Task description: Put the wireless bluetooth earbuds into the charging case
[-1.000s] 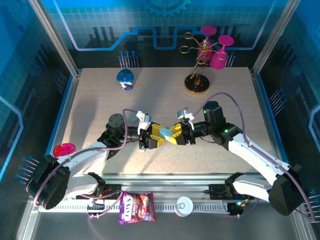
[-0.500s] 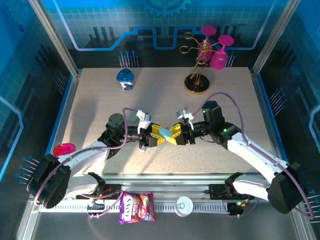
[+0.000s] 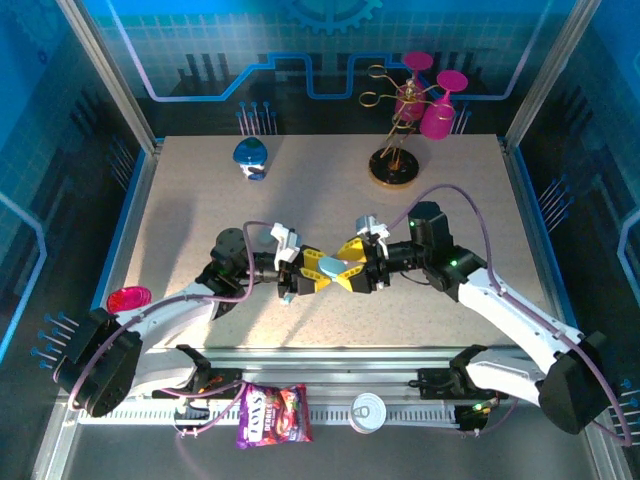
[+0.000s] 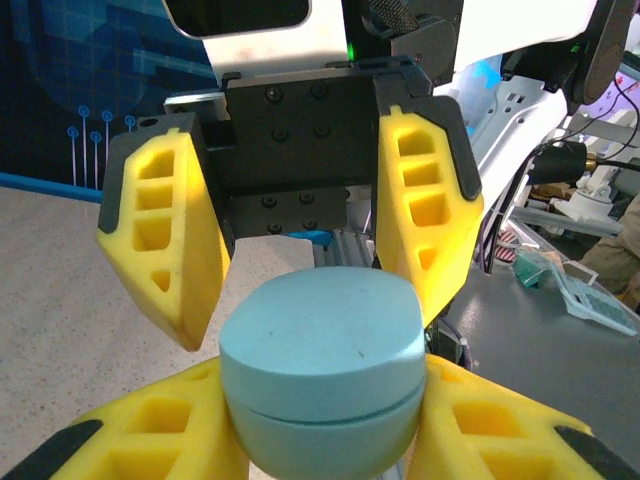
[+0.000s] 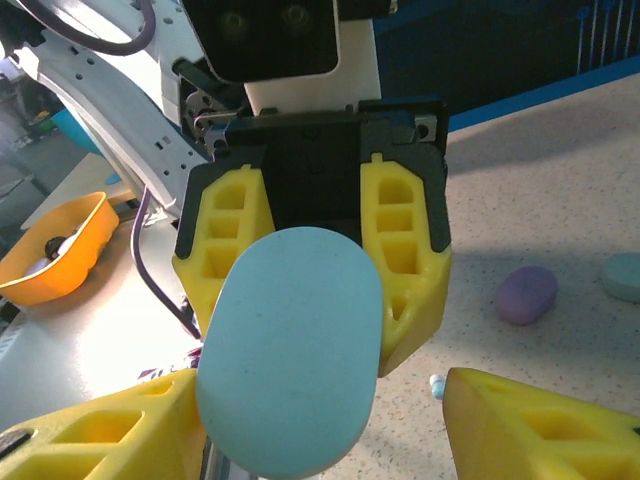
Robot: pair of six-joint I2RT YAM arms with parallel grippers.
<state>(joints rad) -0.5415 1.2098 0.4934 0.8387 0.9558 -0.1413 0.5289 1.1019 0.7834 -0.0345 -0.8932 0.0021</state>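
A pale blue pebble-shaped charging case (image 4: 320, 340), lid closed, sits clamped between the yellow fingers of my left gripper (image 3: 320, 271), which is shut on it above the table's middle. My right gripper (image 3: 352, 272) faces it nose to nose and stands open, its fingers (image 4: 165, 240) spread on either side of the case's far end. In the right wrist view the case (image 5: 290, 350) shows its broad face. One tiny whitish-blue earbud (image 5: 436, 383) lies on the table below. The other earbuds are hidden.
A lilac case (image 5: 527, 294) and a pale teal case (image 5: 622, 276) lie on the table beyond the grippers. At the back stand a rack of pink glasses (image 3: 405, 120) and a blue-white object (image 3: 250, 155). A pink bowl (image 3: 129, 298) sits at the left edge.
The two grippers have stayed close together at the table's middle, the right one's open fingers now reaching around the case held by the left.
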